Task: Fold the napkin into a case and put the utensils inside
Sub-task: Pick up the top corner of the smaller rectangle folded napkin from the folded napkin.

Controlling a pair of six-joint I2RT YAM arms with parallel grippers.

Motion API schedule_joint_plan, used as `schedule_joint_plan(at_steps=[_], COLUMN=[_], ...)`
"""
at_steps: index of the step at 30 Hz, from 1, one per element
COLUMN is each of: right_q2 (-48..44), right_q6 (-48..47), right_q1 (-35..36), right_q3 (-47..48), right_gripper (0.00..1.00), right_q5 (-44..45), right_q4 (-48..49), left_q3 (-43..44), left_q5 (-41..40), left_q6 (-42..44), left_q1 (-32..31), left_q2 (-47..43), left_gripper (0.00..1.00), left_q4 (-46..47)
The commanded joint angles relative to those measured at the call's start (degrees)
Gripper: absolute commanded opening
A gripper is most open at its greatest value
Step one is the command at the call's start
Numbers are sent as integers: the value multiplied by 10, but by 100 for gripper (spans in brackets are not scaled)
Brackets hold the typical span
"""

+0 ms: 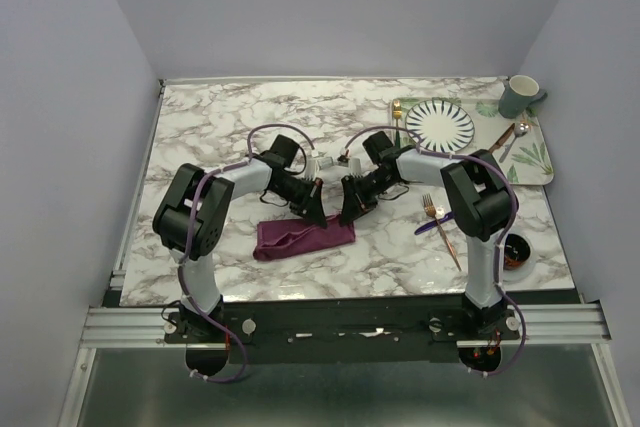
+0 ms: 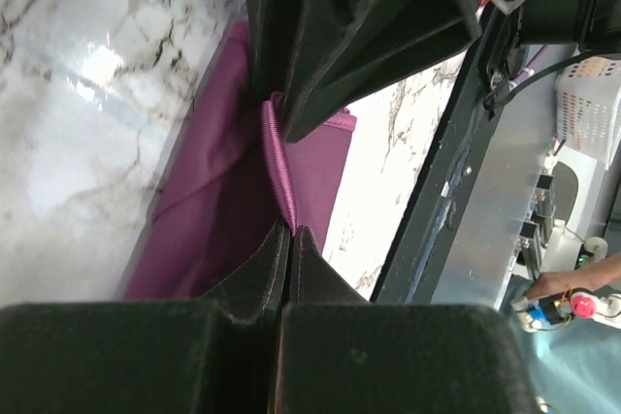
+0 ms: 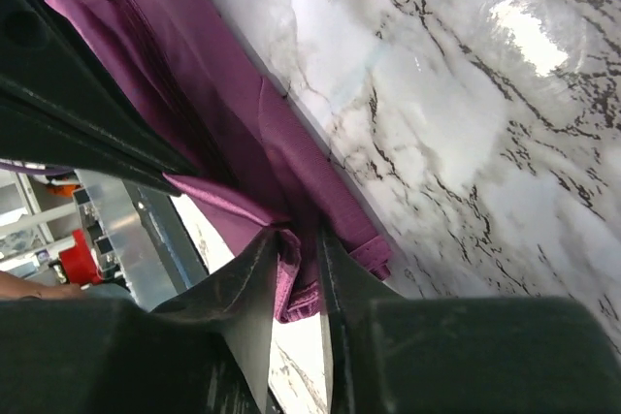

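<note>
While both arms bend in toward the middle of the surface (image 1: 215, 132), I see the napkin (image 1: 290, 239) lying there as a bunched, longish purple strip, its right end under the 2 claws. My left claw (image 2: 291, 233) is closed tight, fingertips together, pinching a ridge of the napkin's cloth that rises from between them. My right claw (image 3: 301, 244) stands slightly parted, with a fold of the napkin's end lying in the narrow gap; whether it presses the cloth I cannot tell. Right of the napkin and apart from it, the copper fork (image 1: 450, 245) and the blue knife (image 1: 428, 228) lie crossed on the surface. At the far right, a tray (image 1: 535, 162) carries a plate (image 1: 440, 125) and a mug (image 1: 518, 97).
</note>
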Motion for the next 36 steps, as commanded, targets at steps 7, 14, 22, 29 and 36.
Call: schedule_joint_plan(at_steps=[7, 14, 22, 29, 36], right_q2=[17, 0, -44, -93, -116], right_q6=[-35, -56, -65, -66, -82], right_q1=[3, 11, 28, 37, 62], right_q3=[9, 6, -11, -33, -42], right_gripper=[32, 32, 28, 27, 27], right_q5=[53, 63, 66, 99, 137], right_q4=[-30, -29, -2, 40, 57], left_q3=[-34, -44, -24, -15, -5], left_q5=[-54, -55, -26, -20, -17], left_q6=[-14, -6, -11, -3, -4], left_q1=[6, 11, 12, 12, 12], left_q2=[-11, -5, 11, 20, 33], left_gripper=[0, 0, 0, 0, 0], left_q4=[-81, -98, -87, -91, -96])
